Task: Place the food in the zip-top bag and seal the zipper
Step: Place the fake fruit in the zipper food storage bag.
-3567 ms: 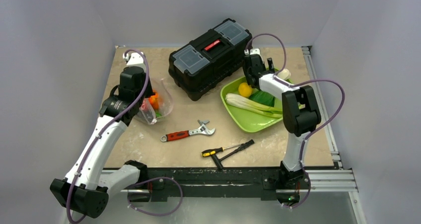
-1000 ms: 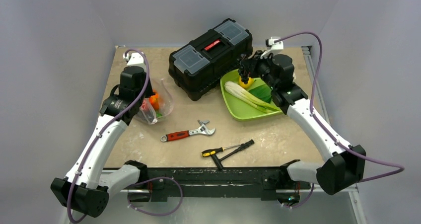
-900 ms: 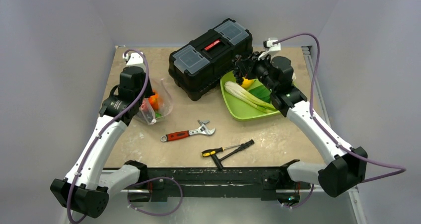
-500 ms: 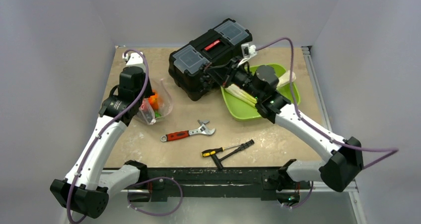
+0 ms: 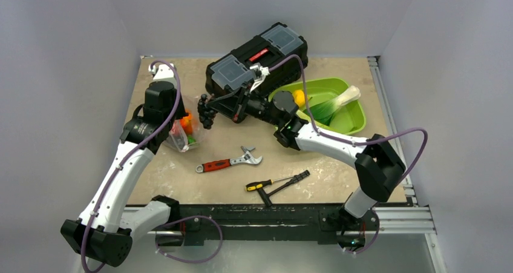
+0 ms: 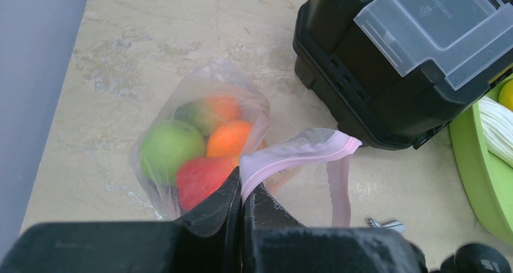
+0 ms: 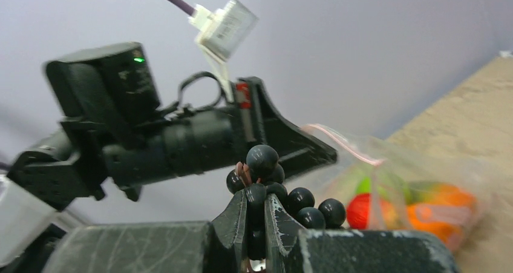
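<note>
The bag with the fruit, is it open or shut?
Open. The left gripper pinches the pink zipper on the bag, and the strip's two sides bow apart with a gap.

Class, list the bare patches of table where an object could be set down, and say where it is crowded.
Bare table: near-left, between the left arm and the wrench; the far strip behind the green tray, right of the toolbox. Crowded: between zip-top bag and toolbox, where the right tool holds the grape bunch.
</note>
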Tool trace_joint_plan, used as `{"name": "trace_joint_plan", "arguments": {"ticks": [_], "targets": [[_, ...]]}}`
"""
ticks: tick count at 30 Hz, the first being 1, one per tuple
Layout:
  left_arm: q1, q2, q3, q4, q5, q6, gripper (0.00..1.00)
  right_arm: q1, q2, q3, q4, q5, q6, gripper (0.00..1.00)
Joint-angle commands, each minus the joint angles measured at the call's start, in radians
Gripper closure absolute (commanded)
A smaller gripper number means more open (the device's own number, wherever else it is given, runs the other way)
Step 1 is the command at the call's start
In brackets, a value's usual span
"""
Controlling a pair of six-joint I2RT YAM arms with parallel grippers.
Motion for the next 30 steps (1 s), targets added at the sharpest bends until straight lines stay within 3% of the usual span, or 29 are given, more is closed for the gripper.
{"name": "trace_joint_plan", "arguments": {"ticks": [1, 6, 15, 20, 30], "targets": [[0.009, -0.023, 0.039, 0.036, -0.006, 0.007, 1.00, 0.034, -0.010, 0.023, 0.304, -0.029, 0.086, 1.00], [0.009, -0.037, 0.040, 0.036, -0.008, 0.003, 1.00, 0.073, 0.037, -0.006, 0.407, 0.023, 0.090, 1.00], [0.009, -0.055, 0.030, 0.044, -0.006, -0.003, 1.00, 0.097, 0.259, -0.040, 0.547, 0.091, 0.152, 1.00], [0.009, -0.047, 0.031, 0.042, -0.006, -0.003, 1.00, 0.102, 0.304, -0.038, 0.478, 0.129, 0.147, 1.00], [0.009, -0.043, 0.028, 0.040, -0.003, -0.003, 1.00, 0.111, 0.359, 0.115, 0.134, 0.143, 0.127, 1.00]]}}
